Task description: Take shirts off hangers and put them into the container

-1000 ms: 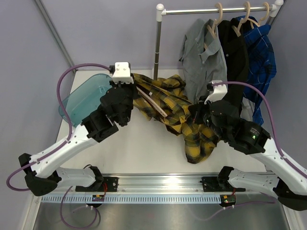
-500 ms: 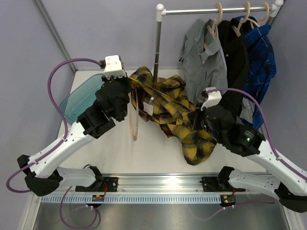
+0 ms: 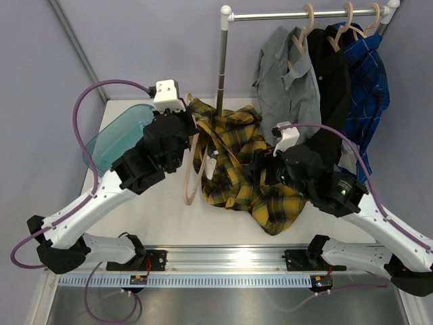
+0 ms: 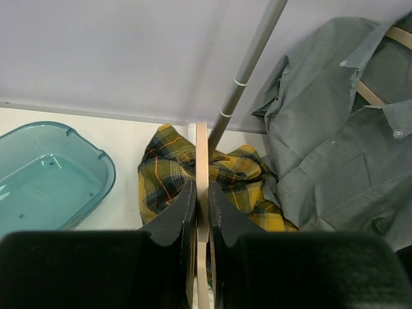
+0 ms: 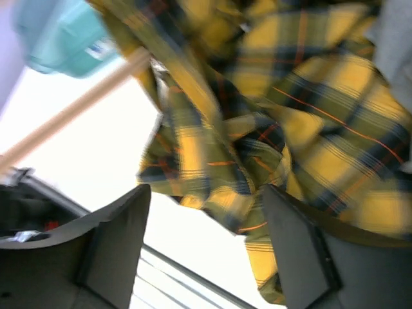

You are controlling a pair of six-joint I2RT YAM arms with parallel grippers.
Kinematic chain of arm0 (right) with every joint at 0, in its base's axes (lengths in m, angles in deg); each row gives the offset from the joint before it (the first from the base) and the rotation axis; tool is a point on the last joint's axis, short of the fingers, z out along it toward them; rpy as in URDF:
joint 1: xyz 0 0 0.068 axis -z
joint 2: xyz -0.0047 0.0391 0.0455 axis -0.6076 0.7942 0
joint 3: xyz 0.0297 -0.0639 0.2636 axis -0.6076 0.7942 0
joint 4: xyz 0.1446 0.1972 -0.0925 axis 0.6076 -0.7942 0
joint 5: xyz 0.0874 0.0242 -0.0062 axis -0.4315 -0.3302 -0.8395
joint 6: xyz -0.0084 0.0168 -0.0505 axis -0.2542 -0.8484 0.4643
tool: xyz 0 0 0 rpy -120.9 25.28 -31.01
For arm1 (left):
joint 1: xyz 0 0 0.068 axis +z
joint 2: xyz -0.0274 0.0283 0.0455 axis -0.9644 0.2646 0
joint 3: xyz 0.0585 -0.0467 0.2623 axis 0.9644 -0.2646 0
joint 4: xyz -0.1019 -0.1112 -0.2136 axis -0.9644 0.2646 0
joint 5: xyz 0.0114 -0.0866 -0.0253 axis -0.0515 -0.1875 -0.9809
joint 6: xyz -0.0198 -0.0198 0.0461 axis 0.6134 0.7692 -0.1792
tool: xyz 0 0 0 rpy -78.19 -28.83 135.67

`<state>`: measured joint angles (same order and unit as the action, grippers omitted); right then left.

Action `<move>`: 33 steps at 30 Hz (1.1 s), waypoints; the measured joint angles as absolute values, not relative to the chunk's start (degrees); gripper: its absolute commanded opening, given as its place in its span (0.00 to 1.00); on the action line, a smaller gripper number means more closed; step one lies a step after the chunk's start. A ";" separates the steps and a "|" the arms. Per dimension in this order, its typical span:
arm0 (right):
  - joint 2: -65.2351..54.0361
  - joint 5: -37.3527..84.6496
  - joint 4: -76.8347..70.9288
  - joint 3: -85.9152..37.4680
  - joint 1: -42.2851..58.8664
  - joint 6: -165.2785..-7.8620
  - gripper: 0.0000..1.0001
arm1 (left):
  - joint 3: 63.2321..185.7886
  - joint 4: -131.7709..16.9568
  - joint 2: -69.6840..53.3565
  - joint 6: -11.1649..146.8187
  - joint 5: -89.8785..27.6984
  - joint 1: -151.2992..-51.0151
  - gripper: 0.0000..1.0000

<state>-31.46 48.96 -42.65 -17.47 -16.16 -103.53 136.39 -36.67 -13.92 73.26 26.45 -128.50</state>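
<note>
Behind, on the white worktop [image 3: 169,217], a metal rail stand [image 3: 222,68] holds the grey shirt [image 3: 287,88], black shirt [image 3: 331,74] and blue plaid shirt [image 3: 369,74]. The crumpled yellow plaid shirt [image 3: 250,176] lies mid-worktop, right of the translucent teal oval tub [image 3: 101,145]. The left hand [image 4: 201,193] pinches a thin beige hanger [image 3: 189,183]; the right hand [image 5: 206,199] hovers spread over the yellow cloth.

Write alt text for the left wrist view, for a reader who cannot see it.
The left gripper is shut on a thin beige hanger, seen edge-on between its dark fingers. Beyond it, the yellow plaid shirt lies heaped on the white table. The teal container is at left, and a grey shirt hangs at right beside the rail pole.
</note>
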 measured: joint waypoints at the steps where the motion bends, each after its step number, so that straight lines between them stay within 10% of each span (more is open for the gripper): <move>1: -31.98 47.58 -41.93 -18.21 -16.16 -103.55 0.87 | 137.09 -36.65 -13.25 73.44 26.49 -128.70 0.00; 33: -20.14 22.49 -22.32 -22.21 -18.09 -119.70 0.83 | 136.09 -47.64 -4.66 74.46 34.10 -130.88 0.00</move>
<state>-20.14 22.49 -22.32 -22.21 -18.09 -119.70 136.09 -47.64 -4.66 74.46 34.10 -130.88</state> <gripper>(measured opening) 0.856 0.122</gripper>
